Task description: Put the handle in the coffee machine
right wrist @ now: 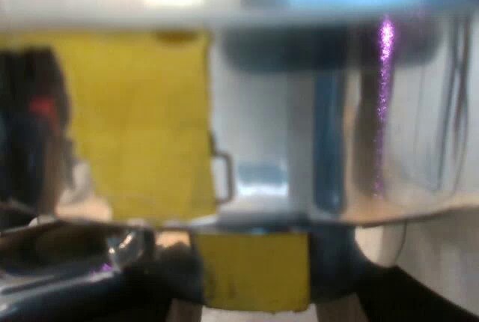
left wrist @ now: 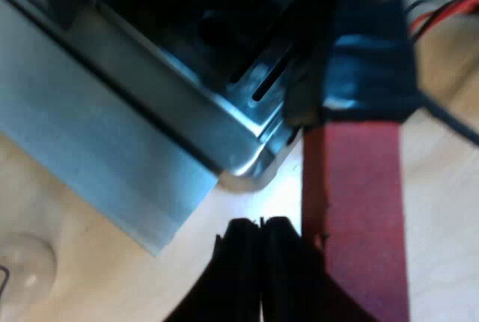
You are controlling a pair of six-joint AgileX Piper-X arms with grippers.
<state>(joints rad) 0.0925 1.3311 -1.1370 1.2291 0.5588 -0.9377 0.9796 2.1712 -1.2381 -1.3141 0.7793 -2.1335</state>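
Left wrist view | left gripper (left wrist: 262,226) fingers together | by espresso machine (left wrist: 142,131) corner, beside red strip (left wrist: 358,210)

No text, label, brand, number or sign can be read; the machine's (left wrist: 112,150) metal edge is blank; the red strip (left wrist: 355,210) beside it carries no legible mark; the yellow patch (right wrist: 142,120) is plain as far as can be told.
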